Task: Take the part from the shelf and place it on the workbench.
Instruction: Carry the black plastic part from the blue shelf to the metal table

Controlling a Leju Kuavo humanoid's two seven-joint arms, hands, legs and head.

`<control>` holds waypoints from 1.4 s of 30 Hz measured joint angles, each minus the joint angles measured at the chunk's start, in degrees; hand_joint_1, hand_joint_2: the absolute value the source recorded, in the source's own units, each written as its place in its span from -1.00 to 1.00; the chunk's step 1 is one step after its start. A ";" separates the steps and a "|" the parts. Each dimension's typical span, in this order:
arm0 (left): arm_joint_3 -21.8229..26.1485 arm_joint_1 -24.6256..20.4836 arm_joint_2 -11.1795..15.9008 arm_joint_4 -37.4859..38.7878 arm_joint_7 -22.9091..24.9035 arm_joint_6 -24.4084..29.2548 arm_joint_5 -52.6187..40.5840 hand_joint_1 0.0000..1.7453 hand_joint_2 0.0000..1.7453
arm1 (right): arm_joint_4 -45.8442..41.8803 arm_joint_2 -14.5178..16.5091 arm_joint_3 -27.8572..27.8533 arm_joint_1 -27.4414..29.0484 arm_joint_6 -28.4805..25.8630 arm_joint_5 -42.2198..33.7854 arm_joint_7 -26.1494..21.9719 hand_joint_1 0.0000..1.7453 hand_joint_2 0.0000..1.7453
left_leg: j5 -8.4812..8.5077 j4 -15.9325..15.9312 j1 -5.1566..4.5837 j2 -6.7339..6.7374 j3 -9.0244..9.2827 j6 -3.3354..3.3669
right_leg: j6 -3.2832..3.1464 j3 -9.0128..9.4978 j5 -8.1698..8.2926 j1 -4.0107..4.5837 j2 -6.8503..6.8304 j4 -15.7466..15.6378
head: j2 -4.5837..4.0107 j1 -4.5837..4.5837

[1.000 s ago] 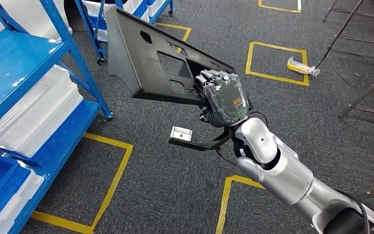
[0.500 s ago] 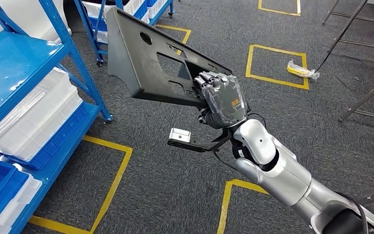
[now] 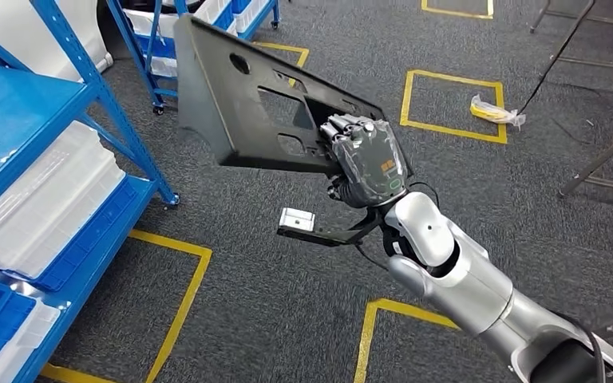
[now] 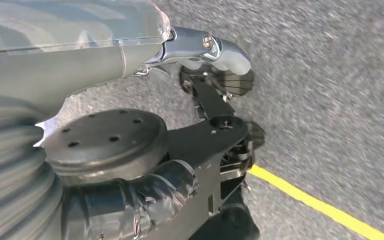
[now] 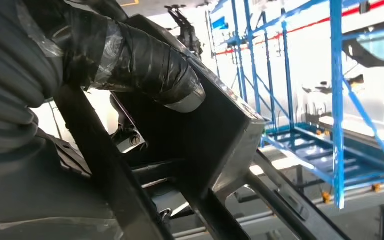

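The part is a large flat black panel with several cut-outs, held up in the air over the grey carpet. My right hand grips its near right edge, fingers wrapped over the rim. In the right wrist view the panel's dark edge lies close in front of the camera, with my taped thumb pressed against it. My left hand hangs above the carpet with nothing in it, a silver finger stretched out.
A blue shelf with white translucent bins stands at the left, and another blue rack behind it. Yellow tape squares mark the floor. A yellow bagged item and thin metal legs are at the right.
The picture has shifted a little: the blue shelf now sits further left and lower, so the camera has moved. My right hand keeps the same hold on the panel.
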 joint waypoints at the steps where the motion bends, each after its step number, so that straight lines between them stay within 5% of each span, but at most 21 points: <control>1: 0.00 -0.05 0.00 0.00 -0.02 0.00 0.00 -1.00 1.00 | 0.00 0.03 0.00 -0.09 0.10 -0.06 0.03 1.00 1.00 | -1.21 3.37 -0.05 0.00 -1.80 0.10 | -0.36 0.32 -0.26 0.19 -0.03 -0.01 | 0.00 0.01; 3: -0.01 -0.03 0.00 0.00 -0.04 0.00 -0.01 -1.00 1.00 | 0.01 0.10 0.00 -0.12 0.64 -0.61 -0.04 1.00 1.00 | -3.39 10.22 -0.24 0.00 -6.43 0.28 | -0.91 0.96 -0.87 0.74 -0.01 0.02 | 0.00 0.01; 5: -0.01 0.08 0.00 0.00 -0.05 0.01 -0.03 -1.00 1.00 | 0.02 0.16 0.00 -0.10 1.43 -1.52 -0.15 1.00 1.00 | -2.62 11.68 -0.48 -0.03 -8.79 0.65 | -1.20 1.91 -1.53 1.33 0.38 0.06 | 0.00 0.02; 8: -0.02 0.20 0.05 0.00 -0.25 -0.03 0.20 -1.00 1.00 | 0.05 0.33 0.00 -0.18 2.17 -2.52 -0.25 1.00 1.00 | 4.78 2.08 -1.06 -1.46 -6.30 1.73 | -1.19 3.48 -2.64 1.76 1.38 0.13 | 0.00 0.04; 10: -0.02 0.28 0.16 0.00 -0.39 -0.12 0.46 -1.00 1.00 | 0.13 0.58 0.01 -0.29 2.62 -3.01 -0.32 1.00 1.00 | 7.26 -3.00 -1.41 -3.02 -4.81 2.30 | -0.83 3.34 -3.06 1.42 2.20 0.22 | 0.00 0.05; 13: -0.01 0.34 0.21 0.00 -0.41 -0.20 0.57 -1.00 1.00 | 0.16 0.80 0.02 -0.17 3.06 -3.57 -0.32 1.00 1.00 | 7.44 -4.74 -1.54 -2.33 -3.95 2.60 | 0.26 2.93 -3.32 0.78 3.32 0.00 | 0.00 -0.02; 15: -0.01 0.30 0.18 0.00 -0.47 -0.21 0.60 -1.00 1.00 | 0.15 0.82 0.01 -0.31 3.16 -3.81 -0.28 1.00 1.00 | 7.43 -6.07 -1.31 -1.17 -2.77 2.85 | 0.96 2.04 -4.61 0.81 2.32 1.97 | 0.00 -0.02; 19: -0.01 0.04 0.08 0.00 -0.52 -0.24 0.66 -1.00 1.00 | 0.23 0.89 0.00 -0.32 3.49 -3.93 -0.42 1.00 1.00 | 6.40 -6.50 -1.19 1.08 -1.33 2.96 | 2.25 -5.60 -8.71 -0.07 0.42 14.68 | 0.00 0.00; 21: -0.01 -0.02 0.06 0.00 -0.52 -0.24 0.67 -1.00 1.00 | 0.30 0.90 0.00 -0.23 3.68 -4.02 -0.45 1.00 1.00 | 5.62 -6.11 -1.04 2.15 -0.81 2.74 | 2.77 -5.96 -5.83 -0.62 -0.12 13.14 | 0.00 0.00; 23: -0.01 -0.01 0.04 0.00 -0.52 -0.24 0.68 -1.00 1.00 | 0.33 0.90 0.00 -0.28 3.72 -4.09 -0.40 1.00 1.00 | 4.71 -5.54 -0.94 3.05 -0.25 2.28 | 3.03 -2.86 -1.51 -0.70 -1.96 5.67 | 0.00 0.01; 26: -0.01 -0.10 -0.01 0.00 -0.54 -0.23 0.69 -1.00 1.00 | 0.32 0.93 0.00 -0.40 3.80 -4.16 -0.41 1.00 1.00 | 3.86 -5.02 -1.19 4.17 0.16 1.30 | 2.15 -0.70 -0.28 0.11 -3.20 0.82 | 0.00 -0.02; 28: -0.01 -0.12 -0.04 0.00 -0.58 -0.23 0.70 -1.00 1.00 | 0.33 0.88 -0.02 -0.41 3.84 -4.27 -0.41 1.00 1.00 | 3.56 -5.05 -1.07 4.88 0.36 0.68 | 1.33 -0.61 -0.11 0.23 -2.07 0.62 | 0.00 -0.02; 30: -0.01 -0.11 -0.06 0.00 -0.62 -0.24 0.70 -1.00 1.00 | 0.33 0.81 -0.05 -0.50 3.83 -4.38 -0.39 1.00 1.00 | 1.89 -3.16 -0.70 3.78 -0.27 0.21 | 0.46 -0.39 0.10 0.11 -1.03 0.27 | 0.00 -0.03; 33: -0.01 -0.05 -0.07 0.00 -0.68 -0.13 0.72 -1.00 1.00 | 0.33 0.95 -0.07 -0.51 3.87 -4.53 -0.40 1.00 1.00 | -3.09 7.10 -0.51 1.00 -5.11 0.12 | -0.31 -0.20 0.12 0.24 0.52 0.12 | 0.00 -0.03; 35: -0.01 0.13 -0.08 0.00 -0.93 0.34 0.93 -1.00 1.00 | 0.31 0.99 -0.07 -0.30 3.93 -4.65 -0.41 1.00 1.00 | -3.94 12.36 -0.55 0.49 -8.17 0.29 | -0.48 -0.12 0.02 0.57 1.93 0.24 | 0.00 -0.03; 36: -0.01 0.23 -0.12 0.00 -1.19 0.82 1.21 -1.00 1.00 | 0.21 1.02 -0.07 -0.15 3.93 -4.53 -0.39 1.00 1.00 | -2.61 11.53 -0.56 0.36 -8.09 0.48 | -0.54 -0.06 -0.05 0.71 2.65 0.33 | 0.00 -0.02; 39: 0.19 0.58 -0.42 0.00 -1.86 2.67 2.62 -1.00 1.00 | -0.45 2.37 0.24 0.37 4.33 -2.20 0.49 1.00 1.00 | 3.30 0.67 -0.55 -2.14 -3.67 1.30 | -0.46 -0.01 -0.31 0.81 4.80 0.70 | 0.00 -0.01; 42: 0.54 0.72 -0.73 -0.01 -1.40 3.54 3.02 -1.00 1.00 | -0.56 5.80 1.82 0.83 5.50 1.84 3.09 1.00 1.00 | 4.03 -3.85 -0.75 -3.55 -1.43 1.53 | 0.42 -0.60 -0.17 0.39 6.84 0.79 | 0.00 -0.03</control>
